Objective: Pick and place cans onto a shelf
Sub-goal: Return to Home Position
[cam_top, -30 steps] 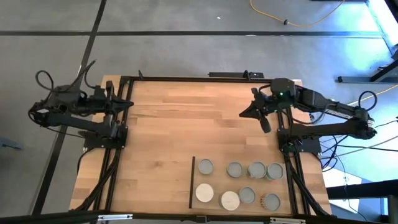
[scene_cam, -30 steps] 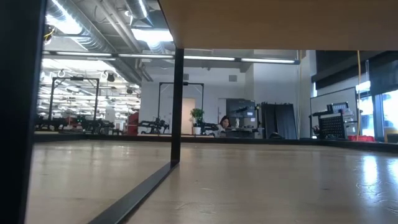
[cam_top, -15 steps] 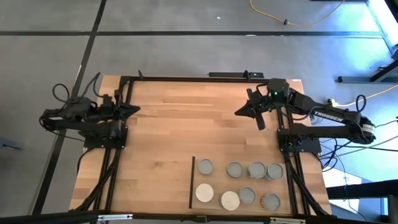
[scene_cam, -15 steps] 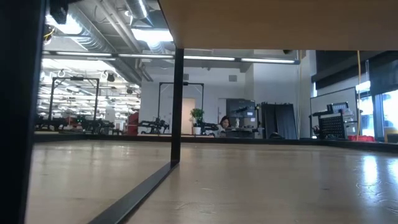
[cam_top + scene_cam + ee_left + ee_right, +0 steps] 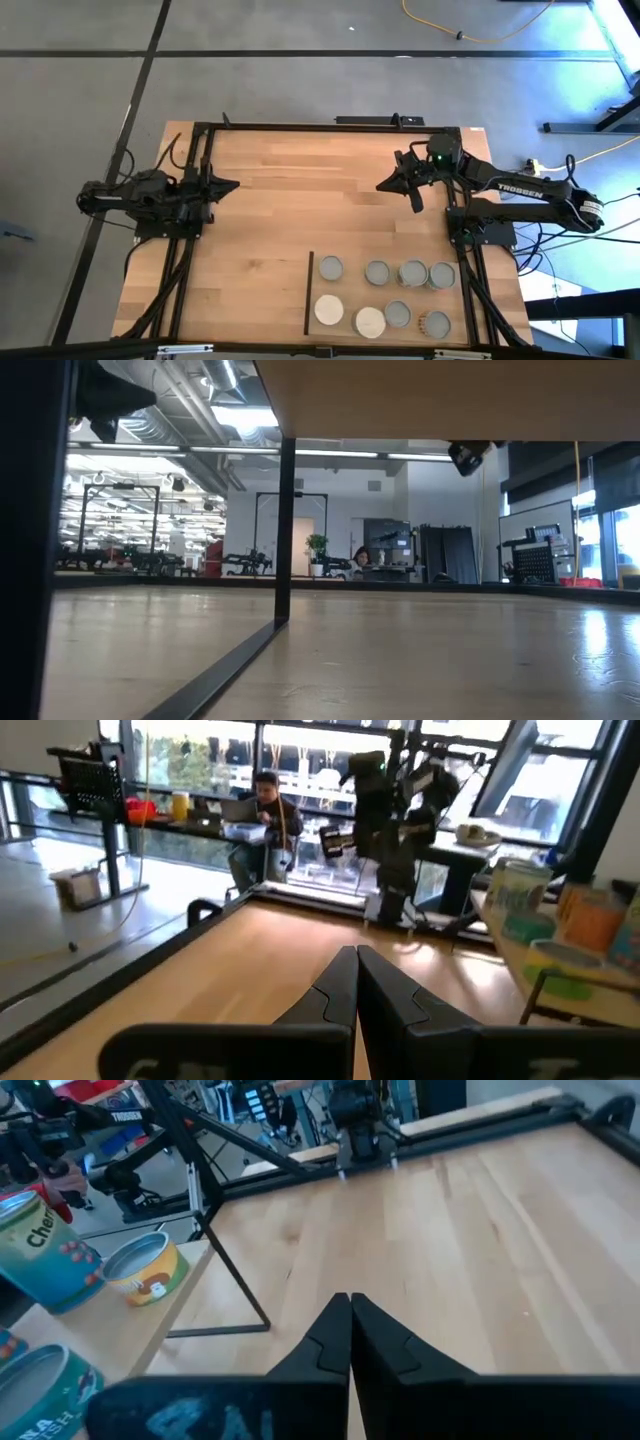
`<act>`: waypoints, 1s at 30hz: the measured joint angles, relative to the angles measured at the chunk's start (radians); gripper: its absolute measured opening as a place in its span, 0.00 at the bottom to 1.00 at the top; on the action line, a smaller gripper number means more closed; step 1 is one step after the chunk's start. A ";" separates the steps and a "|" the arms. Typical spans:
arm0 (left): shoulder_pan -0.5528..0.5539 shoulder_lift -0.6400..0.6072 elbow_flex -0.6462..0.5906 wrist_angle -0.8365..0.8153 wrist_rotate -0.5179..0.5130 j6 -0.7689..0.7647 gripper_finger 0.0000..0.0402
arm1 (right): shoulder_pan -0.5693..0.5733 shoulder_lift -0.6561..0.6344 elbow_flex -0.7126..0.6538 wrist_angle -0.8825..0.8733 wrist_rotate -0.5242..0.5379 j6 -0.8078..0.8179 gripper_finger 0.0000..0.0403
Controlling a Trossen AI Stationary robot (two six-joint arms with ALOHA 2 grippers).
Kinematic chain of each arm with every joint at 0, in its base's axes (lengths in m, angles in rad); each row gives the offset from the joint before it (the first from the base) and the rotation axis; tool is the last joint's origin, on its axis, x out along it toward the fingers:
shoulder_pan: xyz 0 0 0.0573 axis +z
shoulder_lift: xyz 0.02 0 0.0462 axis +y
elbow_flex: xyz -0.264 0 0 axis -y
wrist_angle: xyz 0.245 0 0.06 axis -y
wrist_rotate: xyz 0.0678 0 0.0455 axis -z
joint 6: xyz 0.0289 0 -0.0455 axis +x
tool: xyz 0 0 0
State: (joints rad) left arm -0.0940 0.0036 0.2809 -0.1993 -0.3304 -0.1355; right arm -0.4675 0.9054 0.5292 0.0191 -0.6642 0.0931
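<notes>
**Both pincers shut and empty; eight cans on the shelf**

The left gripper (image 5: 230, 185) hangs over the left side of the table (image 5: 290, 215), close to its own base. Its two fingers are pressed together on nothing. The right gripper (image 5: 383, 184) hovers over the right side and points across at the other arm. It too is shut tight and holds nothing. Both are well apart from the cans.

Eight cans (image 5: 377, 272) stand on the shelf (image 5: 352, 293), on the right arm's side of the table, in two loose rows of four. From above only their round tops show, two of them white and the rest silver-grey.

The right arm (image 5: 520, 187) carries the word "TROSSEN" in white. In the right wrist view a blue can (image 5: 40, 1250) reads "Cherry" beside pictured red cherries. Just beside it stands a shorter yellow can (image 5: 145, 1268) whose small picture is too fine to make out. A third can (image 5: 45, 1380) is cut off by the frame, so its lettering cannot be read.

In the left wrist view the cans are blurred and their labels unreadable. A person (image 5: 262, 810) sits at a desk beyond the table.

The low view shows the shelf's pale underside and a dark upright (image 5: 285, 530).
</notes>
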 joint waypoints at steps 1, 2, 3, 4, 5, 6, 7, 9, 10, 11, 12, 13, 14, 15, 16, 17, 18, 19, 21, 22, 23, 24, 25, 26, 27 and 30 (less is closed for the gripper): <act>0.000 0.000 -0.004 0.009 0.005 0.000 0.00 | 0.000 0.000 -0.006 0.015 0.000 -0.004 0.01; 0.000 -0.001 -0.012 0.018 0.005 0.000 0.00 | 0.000 0.000 -0.016 0.035 0.000 -0.008 0.01; 0.000 -0.001 -0.022 0.019 0.006 0.003 0.00 | 0.000 0.000 -0.028 0.061 0.001 -0.010 0.01; 0.000 -0.001 -0.033 0.009 0.006 0.003 0.00 | 0.000 0.000 -0.043 0.097 0.000 -0.015 0.01; 0.000 0.000 -0.039 0.002 0.007 0.004 0.00 | 0.000 0.000 -0.058 0.128 0.002 -0.018 0.01; 0.000 0.000 -0.041 0.005 0.008 0.005 0.00 | 0.000 0.000 -0.072 0.152 0.013 -0.017 0.01; 0.000 -0.001 -0.043 0.017 0.008 0.006 0.00 | 0.000 0.000 -0.083 0.165 0.026 -0.009 0.01; 0.000 -0.001 -0.059 0.016 0.017 0.006 0.00 | 0.000 0.000 -0.100 0.185 0.039 -0.006 0.01; 0.000 -0.001 -0.068 0.003 0.025 0.008 0.00 | 0.000 0.000 -0.109 0.188 0.041 -0.017 0.01; 0.000 0.000 -0.073 0.000 0.032 0.012 0.00 | 0.000 0.000 -0.120 0.187 0.042 -0.023 0.01; 0.000 -0.001 -0.076 0.005 0.037 0.014 0.00 | 0.000 0.000 -0.134 0.186 0.043 -0.029 0.01; 0.000 -0.001 -0.081 0.009 0.037 0.014 0.00 | 0.000 0.000 -0.147 0.186 0.051 -0.039 0.01; 0.000 -0.001 -0.092 0.007 0.038 0.014 0.00 | 0.000 0.000 -0.158 0.187 0.066 -0.042 0.01; 0.000 -0.001 -0.104 -0.004 0.040 0.014 0.00 | 0.000 0.000 -0.169 0.194 0.077 -0.042 0.01; 0.000 -0.001 -0.114 -0.009 0.041 0.014 0.00 | 0.000 0.000 -0.180 0.203 0.086 -0.043 0.01; 0.000 -0.001 -0.121 -0.005 0.041 0.014 0.00 | 0.000 0.000 -0.192 0.212 0.090 -0.043 0.01; 0.000 -0.001 -0.127 0.001 0.041 0.014 0.00 | 0.000 0.000 -0.205 0.223 0.093 -0.044 0.01; 0.000 -0.001 -0.135 0.003 0.041 0.012 0.00 | 0.000 0.000 -0.217 0.236 0.095 -0.045 0.01; 0.000 -0.001 -0.148 -0.006 0.041 0.010 0.00 | 0.000 0.000 -0.237 0.272 0.095 -0.046 0.01; 0.000 -0.001 -0.153 -0.004 0.041 0.011 0.00 | 0.000 0.000 -0.247 0.288 0.094 -0.047 0.01; 0.000 -0.001 -0.157 0.002 0.041 0.012 0.00 | 0.000 0.000 -0.261 0.304 0.094 -0.049 0.01; 0.000 -0.001 -0.161 0.002 0.041 0.012 0.00 | 0.000 0.000 -0.275 0.320 0.091 -0.055 0.01; 0.000 -0.001 -0.165 0.000 0.041 0.013 0.00 | 0.000 0.000 -0.289 0.336 0.090 -0.071 0.01; 0.000 -0.001 -0.168 -0.001 0.045 0.013 0.00 | 0.000 0.000 -0.301 0.349 0.090 -0.078 0.01; 0.000 -0.001 -0.170 0.006 0.059 0.013 0.00 | 0.000 0.000 -0.313 0.359 0.089 -0.088 0.01; 0.000 -0.001 -0.176 0.027 0.119 0.029 0.00 | 0.000 0.000 -0.349 0.393 0.089 -0.125 0.01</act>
State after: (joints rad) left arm -0.0943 0.0025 0.1052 -0.1726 -0.2115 -0.1067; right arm -0.4675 0.9054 0.1800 0.4121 -0.5747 -0.0321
